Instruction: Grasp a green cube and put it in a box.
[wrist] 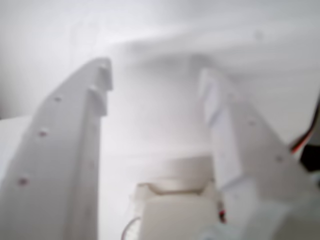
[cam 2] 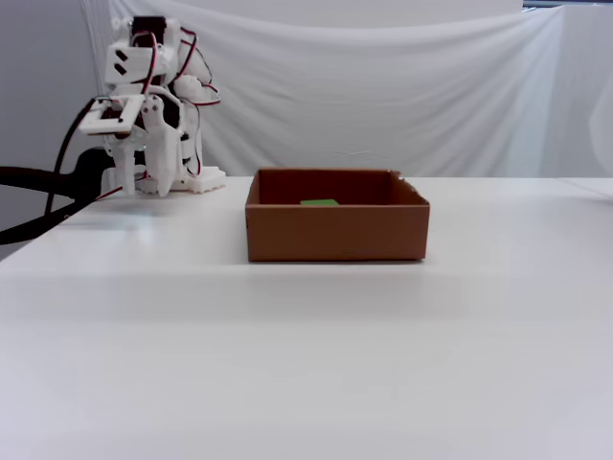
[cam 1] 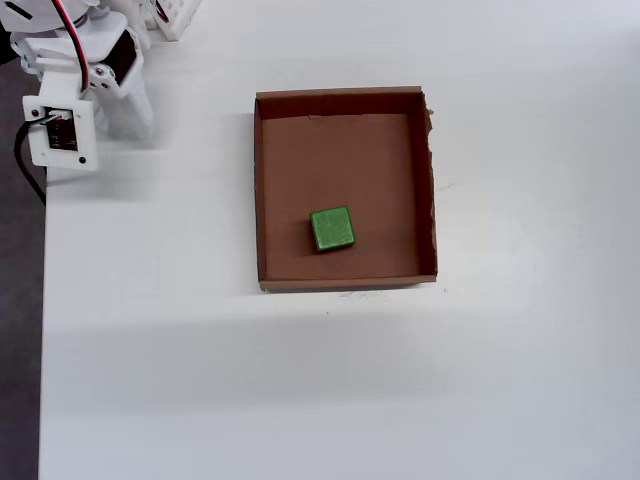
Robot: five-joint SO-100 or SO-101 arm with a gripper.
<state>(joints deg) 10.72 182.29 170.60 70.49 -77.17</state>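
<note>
One green cube (cam 1: pixel 332 229) lies inside the box (cam 1: pixel 345 279); it looks light, rigid and matte, so I would pinch opposite flat faces. My end effector (wrist: pixel 155 82) stands open, empty.

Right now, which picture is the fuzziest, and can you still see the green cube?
The wrist view is fuzziest: washed-out white, with only the blurry fingers showing and no cube. The overhead view is sharp, showing the green cube inside the box. The fixed view is clear, but the box wall hides most of the cube.
</note>
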